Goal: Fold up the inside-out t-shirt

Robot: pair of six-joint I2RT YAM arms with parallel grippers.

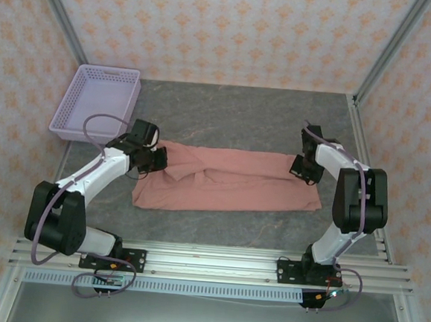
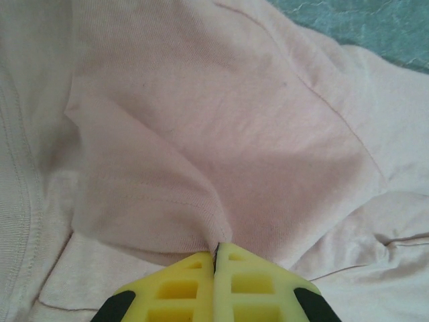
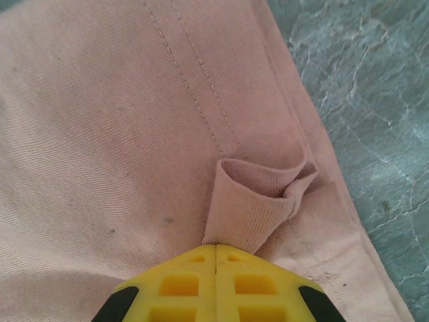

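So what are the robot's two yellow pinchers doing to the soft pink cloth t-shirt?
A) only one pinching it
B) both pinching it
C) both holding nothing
B: the left gripper and the right gripper are each shut on a pinched-up fold of the soft salmon-pink cloth t-shirt.

The top external camera sits high behind the arm bases and looks down and forward over the whole table (image 1: 242, 111), with the bases at 6 o'clock and the back wall at 12. The left wrist camera rides just behind the left gripper (image 2: 216, 249), facing along it, very near the inside-out t-shirt (image 2: 234, 134), table at 1 o'clock. The right wrist camera looks likewise past the right gripper (image 3: 216, 248), table at 3 o'clock. The overhead view shares both patches: the shirt's ends at 9 and 3 o'clock.
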